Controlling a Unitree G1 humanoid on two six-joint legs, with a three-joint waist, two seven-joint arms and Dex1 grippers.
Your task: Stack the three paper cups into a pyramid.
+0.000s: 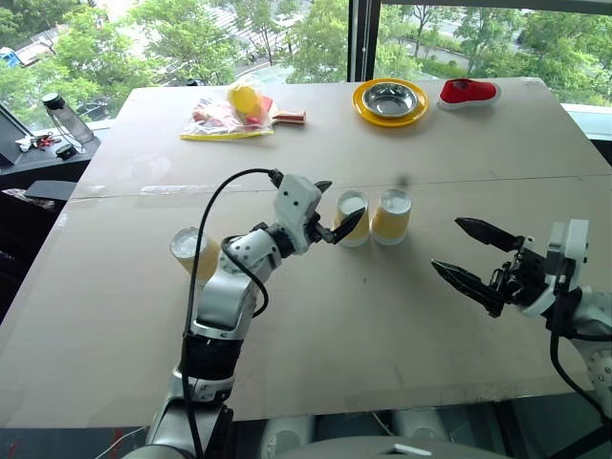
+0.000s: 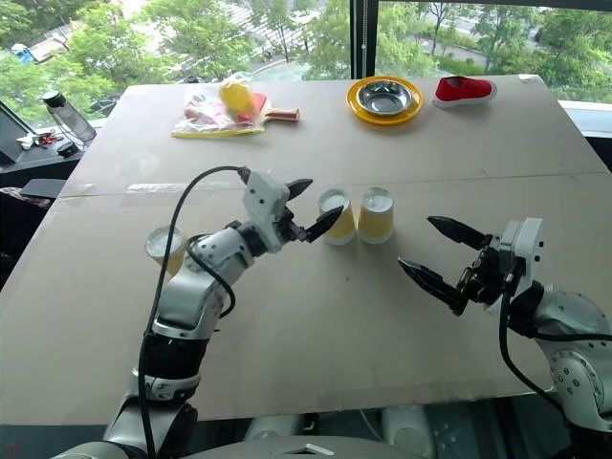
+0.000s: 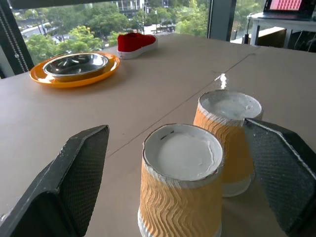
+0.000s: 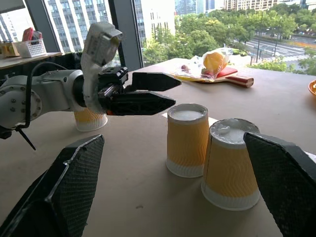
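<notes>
Hidden: I see the third cup (image 1: 194,251) only in part, behind my left forearm near the surface's left edge; its lower wall is covered.
Cups, placement: two cups stand upside down, side by side at mid-surface (image 1: 316,363), walls almost touching: the left cup (image 1: 352,218) and the right cup (image 1: 391,216). The third stands well apart to their left. Nothing is stacked.
Cups, material: wavy ribbed yellow-tan paper, tapered, white rim, white base facing up.
Left gripper (image 1: 337,216): jaws released, spread wide; the left cup sits between the mesh-textured pads (image 3: 84,163), and I see a gap on both sides, no contact.
Right gripper (image 1: 475,256): jaws wide apart, empty, hovering right of the pair and clear of it.
Far edge: yellow plate with steel bowl (image 1: 390,101), red shoe (image 1: 468,92), paddle with clear bag (image 1: 234,115); the bag's contents are hard to make out.
</notes>
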